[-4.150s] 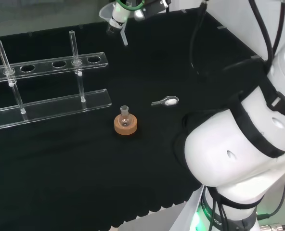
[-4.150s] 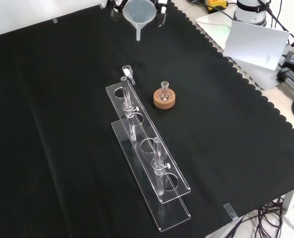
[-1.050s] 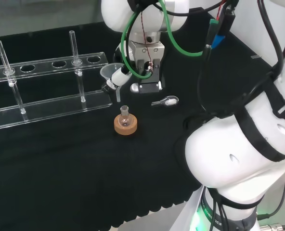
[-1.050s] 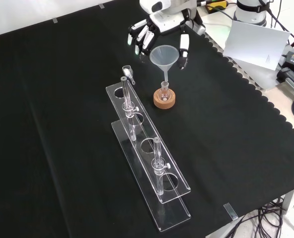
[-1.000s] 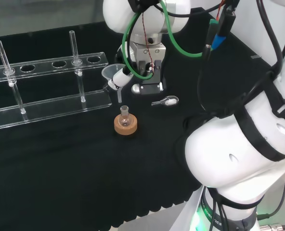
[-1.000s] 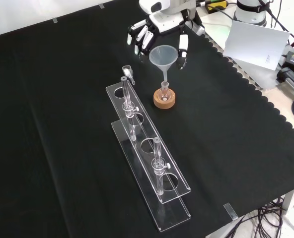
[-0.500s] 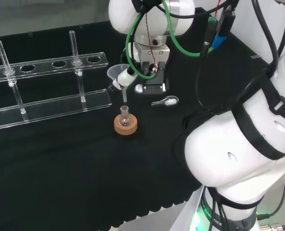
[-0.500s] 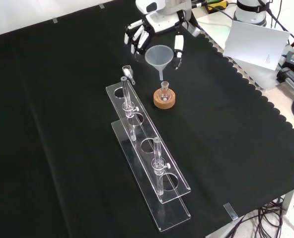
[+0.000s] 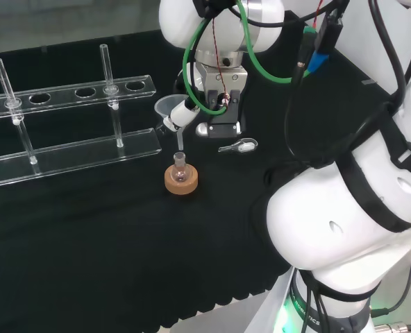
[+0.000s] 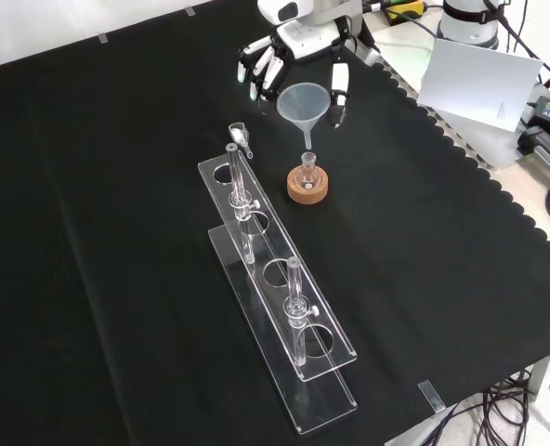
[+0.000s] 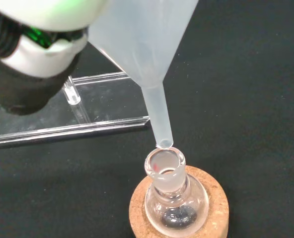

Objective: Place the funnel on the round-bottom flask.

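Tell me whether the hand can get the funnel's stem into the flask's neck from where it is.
Probably yes: the hand holds the funnel with its stem tip just above the open neck of the flask, with nothing between them.

Test-tube rack (image 10: 275, 297) just beside flask (image 10: 307, 173), bare cloth (image 10: 424, 242) on its other side

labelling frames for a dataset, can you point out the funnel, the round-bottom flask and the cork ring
funnel (image 10: 304, 100), front view, on the cone's wall.
round-bottom flask (image 11: 176, 201), wrist view, on the glass bulb.
cork ring (image 10: 308, 190), front view, on the ring's front side.
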